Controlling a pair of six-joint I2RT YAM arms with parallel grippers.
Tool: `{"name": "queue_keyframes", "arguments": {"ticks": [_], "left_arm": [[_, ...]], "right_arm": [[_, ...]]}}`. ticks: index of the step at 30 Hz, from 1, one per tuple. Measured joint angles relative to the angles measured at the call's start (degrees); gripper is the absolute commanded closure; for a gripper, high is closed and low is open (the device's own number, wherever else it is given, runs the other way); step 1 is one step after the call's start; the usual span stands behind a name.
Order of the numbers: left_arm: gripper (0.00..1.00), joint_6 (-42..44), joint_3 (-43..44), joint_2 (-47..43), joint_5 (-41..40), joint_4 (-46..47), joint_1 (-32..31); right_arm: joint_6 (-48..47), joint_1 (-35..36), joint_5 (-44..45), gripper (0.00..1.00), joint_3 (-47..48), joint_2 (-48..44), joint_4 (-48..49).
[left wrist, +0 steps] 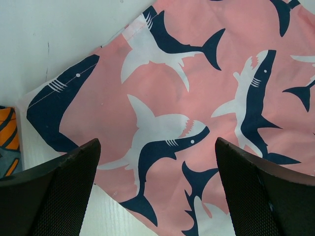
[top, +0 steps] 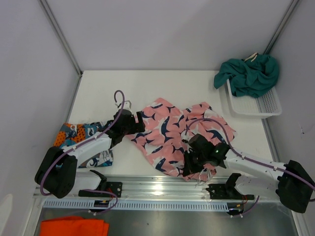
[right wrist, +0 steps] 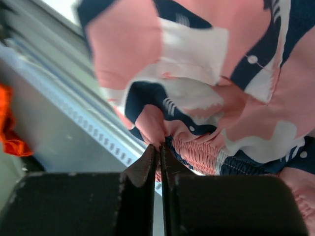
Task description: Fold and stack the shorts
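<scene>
The right gripper [right wrist: 158, 147] is pinching the pink shorts [top: 165, 130] by the waistband [right wrist: 197, 152]; the left gripper [left wrist: 157, 167] is hovering, jaws released. The fold is probably calling for its grip next.

Pink shorts [top: 165, 132] carry navy-and-white sharks, teal shorts [top: 252, 73] are plain, printed shorts [top: 75, 133] seem orange-blue.

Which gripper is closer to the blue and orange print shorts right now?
Left. The left gripper is open over the pink shark shorts, just beside the print shorts; the right gripper pinches the pink shark shorts' near edge, farther away.
</scene>
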Motion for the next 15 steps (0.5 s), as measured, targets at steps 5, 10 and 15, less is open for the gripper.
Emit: {"name": "queue_keyframes", "arguments": {"ticks": [5,10,15], "left_arm": [[0.01,0.02,0.0,0.0,0.0,0.09,0.0],[0.01,0.02,0.0,0.0,0.0,0.07,0.0],[0.01,0.02,0.0,0.0,0.0,0.07,0.0]], "right_arm": [[1.66,3.74,6.08,0.55,0.15,5.49,-3.26],[2.86,6.21,12.39,0.51,3.56,6.4,-6.99],[3.89,11.06,20.52,0.47,9.09,4.98,-9.66]]}}
